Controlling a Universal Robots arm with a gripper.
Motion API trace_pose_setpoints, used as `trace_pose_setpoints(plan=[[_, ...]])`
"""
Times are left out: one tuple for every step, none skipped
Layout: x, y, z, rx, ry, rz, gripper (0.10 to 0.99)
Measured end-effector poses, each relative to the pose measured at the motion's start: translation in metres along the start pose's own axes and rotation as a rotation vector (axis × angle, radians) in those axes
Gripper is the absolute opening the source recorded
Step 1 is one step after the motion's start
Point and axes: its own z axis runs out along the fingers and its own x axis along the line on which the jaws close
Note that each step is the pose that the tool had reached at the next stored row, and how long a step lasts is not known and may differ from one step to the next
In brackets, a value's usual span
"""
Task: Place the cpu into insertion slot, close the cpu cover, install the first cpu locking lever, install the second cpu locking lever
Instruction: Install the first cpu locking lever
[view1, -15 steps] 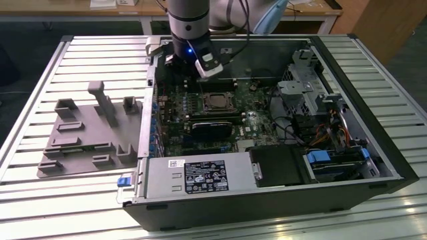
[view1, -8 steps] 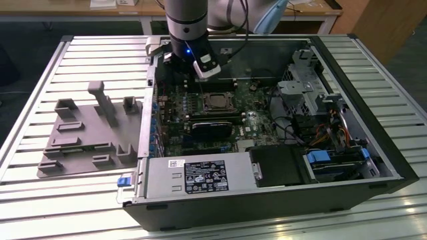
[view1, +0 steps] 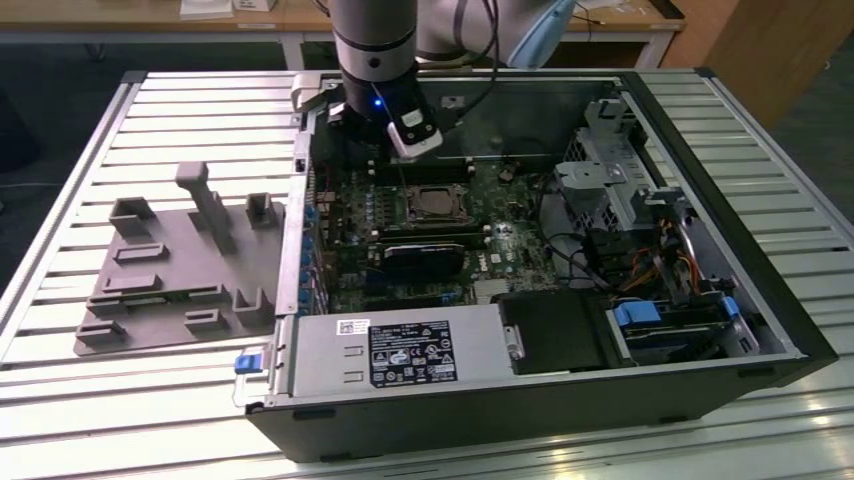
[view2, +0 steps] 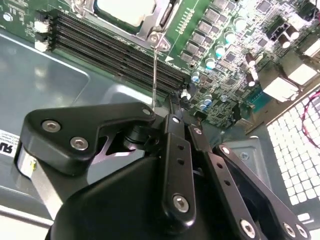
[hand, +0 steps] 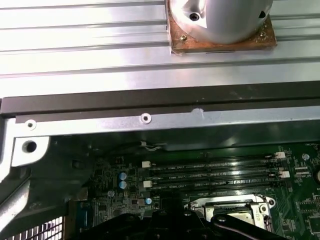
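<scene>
- Claw (view2: 169, 102) hung right at the tip of a thin wire lever (view2: 155, 70) that stood upright from the corner of the cover (view2: 150, 31); it was closed
- Chip (view2: 125, 9) already sat in the socket (view1: 410, 205), and the silvery cover looked down flat around it
- So I'd say it was on the first lever step
- Locking it would've needed a push down, then sideways under its catch

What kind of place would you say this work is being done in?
Probably a robotics lab or test bench: an open black desktop computer case lies on a slatted silver metal table, a grey moulded fixture plate sits beside it, and a grey robot arm reaches in.
</scene>
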Motion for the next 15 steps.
trace_pose_setpoints(plan=[[-0.0014, 0.0001, 0.0001, 0.000, 0.0001, 0.000, 0.106], [-0.0030, 0.0002, 0.0002, 0.000, 0.0001, 0.000, 0.106], [-0.0049, 0.0003, 0.0004, 0.000, 0.0001, 0.000, 0.106], [-0.0069, 0.0005, 0.0006, 0.000, 0.0000, 0.000, 0.106], [-0.0090, 0.0006, 0.0008, 0.000, 0.0001, 0.000, 0.106], [-0.0173, 0.0012, 0.0015, -0.001, 0.0001, 0.000, 0.106], [-0.0236, 0.0016, 0.0021, 0.000, 0.0001, 0.000, 0.106], [-0.0263, 0.0018, 0.0023, -0.001, 0.0001, 0.000, 0.106], [-0.0287, 0.0020, 0.0026, -0.001, 0.0000, 0.000, 0.106], [-0.0311, 0.0022, 0.0028, 0.000, 0.0000, 0.000, 0.106], [-0.0334, 0.0023, 0.0030, 0.000, 0.0000, 0.000, 0.106], [-0.0351, 0.0024, 0.0032, 0.000, 0.0001, 0.000, 0.106], [-0.0355, 0.0024, 0.0032, 0.000, 0.0002, 0.000, 0.106], [-0.0355, 0.0024, 0.0032, 0.000, 0.0001, 0.000, 0.106], [-0.0355, 0.0024, 0.0032, 0.000, 0.0000, 0.000, 0.106]])
